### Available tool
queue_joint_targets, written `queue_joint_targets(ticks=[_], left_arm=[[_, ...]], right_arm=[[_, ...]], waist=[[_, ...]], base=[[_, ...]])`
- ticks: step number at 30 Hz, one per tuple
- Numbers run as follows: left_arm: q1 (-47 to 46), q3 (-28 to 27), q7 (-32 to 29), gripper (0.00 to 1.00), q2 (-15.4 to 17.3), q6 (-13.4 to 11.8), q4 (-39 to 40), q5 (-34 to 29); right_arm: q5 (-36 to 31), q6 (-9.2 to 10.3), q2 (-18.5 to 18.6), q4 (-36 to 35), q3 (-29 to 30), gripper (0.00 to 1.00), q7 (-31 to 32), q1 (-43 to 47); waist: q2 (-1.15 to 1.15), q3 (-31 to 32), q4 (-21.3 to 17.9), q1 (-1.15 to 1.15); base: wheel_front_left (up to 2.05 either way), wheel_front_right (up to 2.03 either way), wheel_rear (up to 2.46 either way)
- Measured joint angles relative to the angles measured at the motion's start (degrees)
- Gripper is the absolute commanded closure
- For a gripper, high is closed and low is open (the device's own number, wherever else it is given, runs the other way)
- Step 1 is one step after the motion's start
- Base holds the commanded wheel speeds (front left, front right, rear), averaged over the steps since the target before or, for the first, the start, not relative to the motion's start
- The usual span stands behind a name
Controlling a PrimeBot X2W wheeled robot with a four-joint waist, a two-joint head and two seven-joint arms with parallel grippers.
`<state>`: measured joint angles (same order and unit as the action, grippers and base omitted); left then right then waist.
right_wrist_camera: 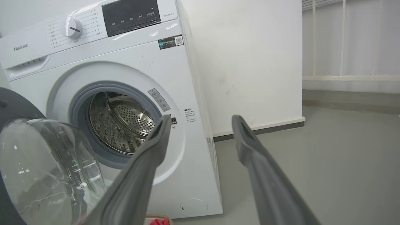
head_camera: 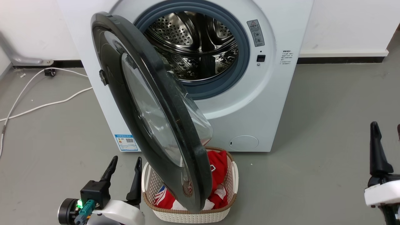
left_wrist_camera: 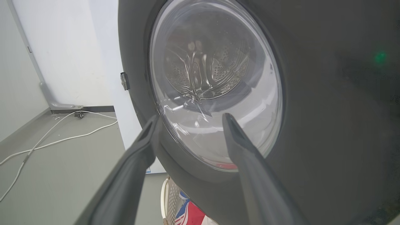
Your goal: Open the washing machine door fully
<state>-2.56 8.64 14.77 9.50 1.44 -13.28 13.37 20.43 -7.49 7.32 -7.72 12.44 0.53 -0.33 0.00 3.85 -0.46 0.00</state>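
Door [head_camera: 147,118], glossy black with a bulging clear window, stands swung well out from the white washer [head_camera: 250,118]. It is hinged at the left of the opening and is almost edge-on in the head view. Behind it the steel drum [head_camera: 200,43] shows bare inside its grey rubber rim. The door's lower edge hangs over a pale basket [head_camera: 150,184] on the floor before the washer, with red clothes [head_camera: 218,162] in it.

The left gripper [head_camera: 126,160] is low at the left, just beside the door's outer face and the basket. Its two fingers are spread with nothing between them. In the left wrist view they point at the window from close by; whether either tip touches the door cannot be told. The right gripper [right_wrist_camera: 201,120] is well apart at the far right, over bare floor. Its fingers are likewise spread and empty, aimed toward the washer's front. A white cable [head_camera: 47,104] trails across the floor left of the washer.
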Motion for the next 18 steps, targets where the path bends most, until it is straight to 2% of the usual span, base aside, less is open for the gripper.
queue_joint_targets(ticks=[3,7,18], left_arm=[[0.00,-0.26,-0.03,0.00,0.33,-0.38,0.12,0.10],[0.14,-0.59,-0.04,0.00,0.74,-0.81,0.33,0.41],[1.20,-0.23,-0.57,0.00,1.11,-1.48,0.36,0.59]], right_arm=[[-5.66,0.00,-0.22,-3.07,-1.59,0.00,0.00,2.15],[-9.73,-0.01,-1.20,-3.13,-6.21,0.00,-0.47,4.76],[-10.24,-0.01,-3.31,5.09,-10.90,0.00,-4.64,6.86]], waist=[[0.00,0.02,-0.22,0.00],[0.00,0.01,-0.92,0.00],[0.00,0.40,-1.71,0.00]], base=[[0.00,0.00,0.00],[0.00,0.00,0.00],[0.00,0.00,0.00]])
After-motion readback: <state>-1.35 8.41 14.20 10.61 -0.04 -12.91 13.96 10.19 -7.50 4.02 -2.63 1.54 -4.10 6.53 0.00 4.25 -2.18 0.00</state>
